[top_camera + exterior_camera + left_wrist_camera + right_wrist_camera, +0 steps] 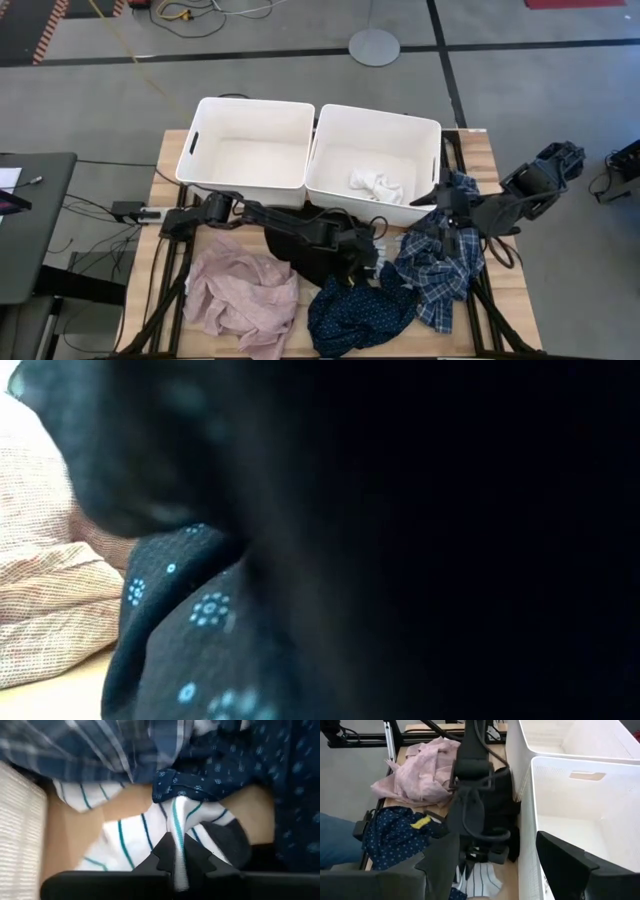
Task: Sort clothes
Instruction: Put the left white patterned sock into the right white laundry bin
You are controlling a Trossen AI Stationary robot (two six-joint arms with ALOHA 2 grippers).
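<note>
My left gripper (378, 258) reaches from the left to the table's middle. It is shut on a white sock with teal stripes (135, 835), between the navy dotted garment (355, 315) and the blue-white plaid shirt (440, 265). The black garment (310, 250) lies under my left arm. The dusty-pink garment (240, 290) lies at the near left. White socks (378, 185) lie in the right bin (330, 185). My right gripper (495, 837) is open and empty, beside that bin's right wall over the plaid shirt's far end. My left gripper pinches a raised fold of the striped sock (177, 827) between its two fingers. It comes low, slanting down from the table's left. The rest of the sock lies spread on the table (65, 840), and the navy dotted garment's edge (200, 787) lies over its far part.
Two white plastic bins stand side by side at the far edge; the left one (200, 165) holds nothing that shows. In the low view the dark garments (200, 610) fill nearly the whole picture. Bare wood shows at the table's near right (505, 310).
</note>
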